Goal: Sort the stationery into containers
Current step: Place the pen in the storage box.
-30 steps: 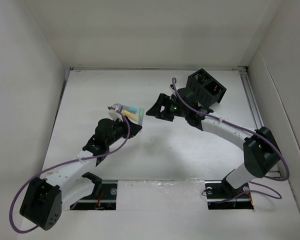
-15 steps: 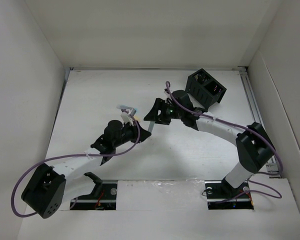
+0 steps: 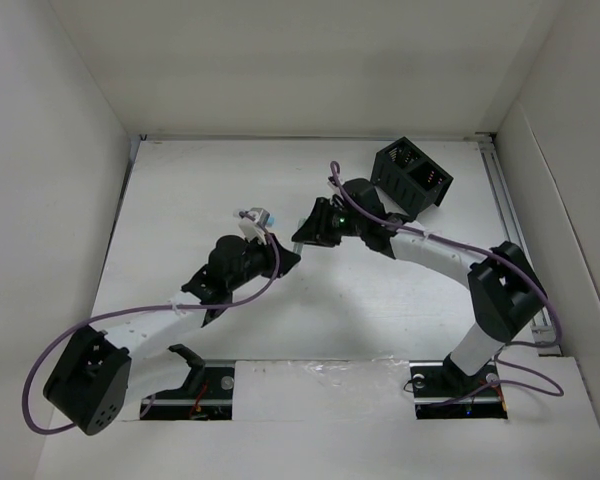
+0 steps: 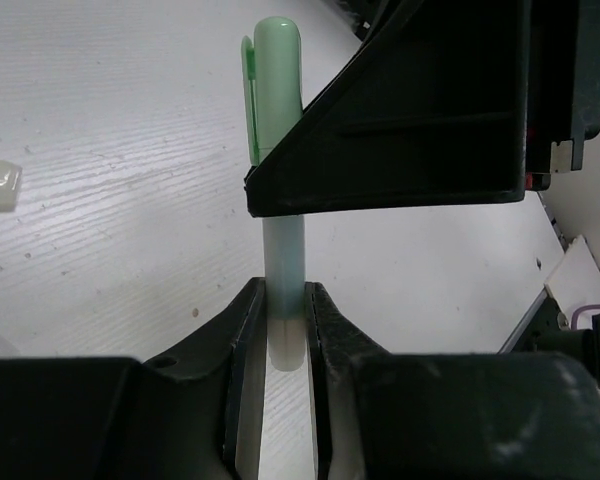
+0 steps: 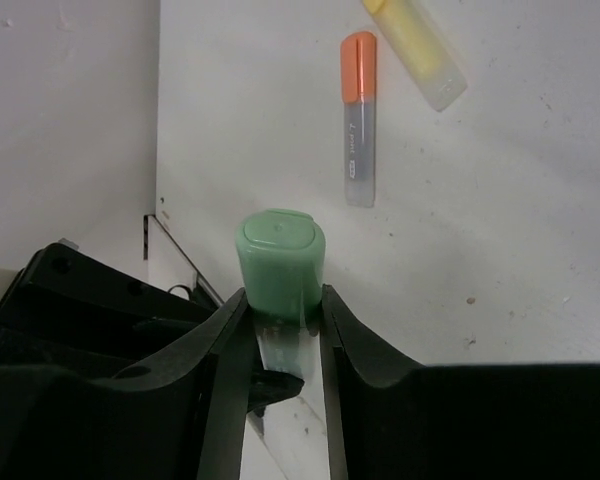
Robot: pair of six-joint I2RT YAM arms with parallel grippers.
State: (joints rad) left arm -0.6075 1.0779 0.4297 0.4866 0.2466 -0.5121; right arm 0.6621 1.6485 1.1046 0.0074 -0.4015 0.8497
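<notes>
Step in hand: I judge this a hand-over of the green highlighter [image 4: 276, 90] from one arm to the other, above the bench [image 5: 540, 250].
Left gripper [image 4: 280, 312]: my fingers are clamped on the clear tail end of the barrel.
Right gripper [image 5: 282, 300]: my fingers sit against both sides of the green cap, and no gap shows.
Doing it well: my left should keep its clamp until the right hold is firm. Then the left lets go and backs out straight along the barrel, so nothing twists.
Long axis: it runs straight out of my left fingers, and my right finger crosses it about square.
Pointing: the cap leads away from the left wrist. I cannot tell how it tilts to the bench.
Destination: the mesh organizer [image 3: 412, 176] stands well apart, behind my right arm.
Left to sort: the orange highlighter [image 5: 358, 115] and yellow highlighter [image 5: 420, 50] lie flat on the bench.
</notes>
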